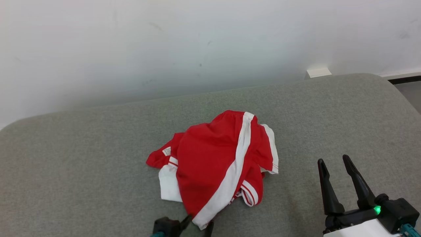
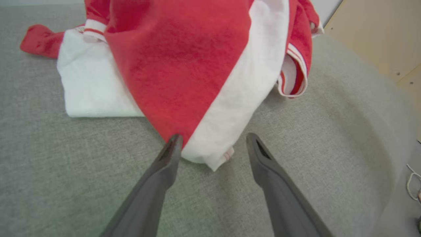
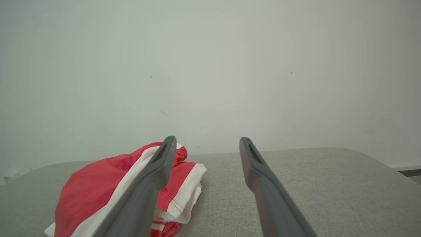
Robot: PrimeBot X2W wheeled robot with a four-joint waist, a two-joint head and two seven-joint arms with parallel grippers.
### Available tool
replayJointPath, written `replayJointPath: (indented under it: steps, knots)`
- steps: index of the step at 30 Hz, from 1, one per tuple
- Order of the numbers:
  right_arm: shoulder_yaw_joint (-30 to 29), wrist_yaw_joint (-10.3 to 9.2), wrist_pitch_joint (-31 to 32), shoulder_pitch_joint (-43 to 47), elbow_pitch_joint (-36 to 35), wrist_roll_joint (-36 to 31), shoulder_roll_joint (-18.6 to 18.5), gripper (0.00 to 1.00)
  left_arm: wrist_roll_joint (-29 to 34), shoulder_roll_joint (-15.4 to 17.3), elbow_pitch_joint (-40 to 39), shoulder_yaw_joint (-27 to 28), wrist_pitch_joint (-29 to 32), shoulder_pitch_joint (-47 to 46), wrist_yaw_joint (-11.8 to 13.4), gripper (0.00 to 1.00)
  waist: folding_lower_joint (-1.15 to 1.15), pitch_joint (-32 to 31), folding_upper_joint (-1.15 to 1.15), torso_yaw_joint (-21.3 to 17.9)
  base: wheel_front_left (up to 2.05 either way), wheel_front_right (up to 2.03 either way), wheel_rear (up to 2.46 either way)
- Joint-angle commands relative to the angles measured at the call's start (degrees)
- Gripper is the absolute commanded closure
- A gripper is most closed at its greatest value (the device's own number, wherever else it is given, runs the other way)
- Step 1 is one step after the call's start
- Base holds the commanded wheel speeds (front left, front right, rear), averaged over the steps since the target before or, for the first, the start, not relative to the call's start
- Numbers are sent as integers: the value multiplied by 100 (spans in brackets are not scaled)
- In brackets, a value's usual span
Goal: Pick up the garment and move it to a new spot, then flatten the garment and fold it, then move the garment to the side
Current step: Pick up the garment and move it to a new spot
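Observation:
The garment is a crumpled red piece with white stripes and white panels, bunched in a heap on the grey cushioned surface. My left gripper is at the bottom edge of the head view, open, with the garment's near white corner between its fingertips; nothing is gripped. In the left wrist view the left gripper straddles that corner. My right gripper stands open to the right of the garment, apart from it. In the right wrist view the right gripper hovers above the surface, the garment at its left.
A pale wall rises behind the grey surface. A small white block sits at the far edge. The surface's rounded right edge drops to a floor strip. Wooden panelling stands beyond the surface.

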Motion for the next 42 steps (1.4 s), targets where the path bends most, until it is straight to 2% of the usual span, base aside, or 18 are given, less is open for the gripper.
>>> replayJointPath:
  steps: [1, 5, 11, 12, 14, 23, 28, 33, 37, 42]
  knots:
    - [17, -10, 4, -66, 0, 13, 9, 0, 67, -14, 122, -20, -8, -172, 43, 0, 0, 70, 0, -63, 0, 0, 0]
    - [67, -10, 4, -139, 35, 33, 27, 0, 115, -69, 564, -111, 84, -485, 162, 0, 0, 166, 0, -175, 0, 0, 0]
    - [76, -10, 4, -214, 53, 61, 57, 0, -18, -114, 1165, -226, 195, -774, 185, 0, 0, 290, 0, -309, 0, 0, 0]
    - [68, -10, 4, -219, 54, 63, 62, 0, -43, -121, 1218, -224, 131, -812, 182, 19, 0, 300, 0, -315, 0, 0, 0]
    - [49, -10, 4, -212, 58, 62, 70, 0, -110, -130, 1269, -232, 12, -886, 187, 100, 0, 306, 0, -312, 0, 0, 0]
    - [-36, -10, 4, -115, 38, 15, 82, 0, -221, -141, 928, -383, -442, -893, 114, 100, 0, 247, 0, -120, 0, 0, 0]
    - [-57, -10, 4, -53, 55, -17, 58, 0, -267, -113, 154, -439, -557, -776, 86, 100, 0, 143, 0, 90, 0, 0, 0]
    - [-101, -10, 4, 4, 53, -13, 59, 0, -640, 21, -982, -96, -458, -790, 45, 100, 0, 2, 0, 323, 0, 0, 0]
    - [-102, -10, 4, 96, 66, -4, 75, 0, -923, 312, -1832, 245, -50, -1094, 37, 100, 0, -105, 0, 575, 0, 0, 0]
    - [-55, -10, 5, 90, 55, 21, 106, 0, -923, 873, -2354, 712, 501, -1727, 124, 100, 0, -146, 0, 864, 0, 0, 0]
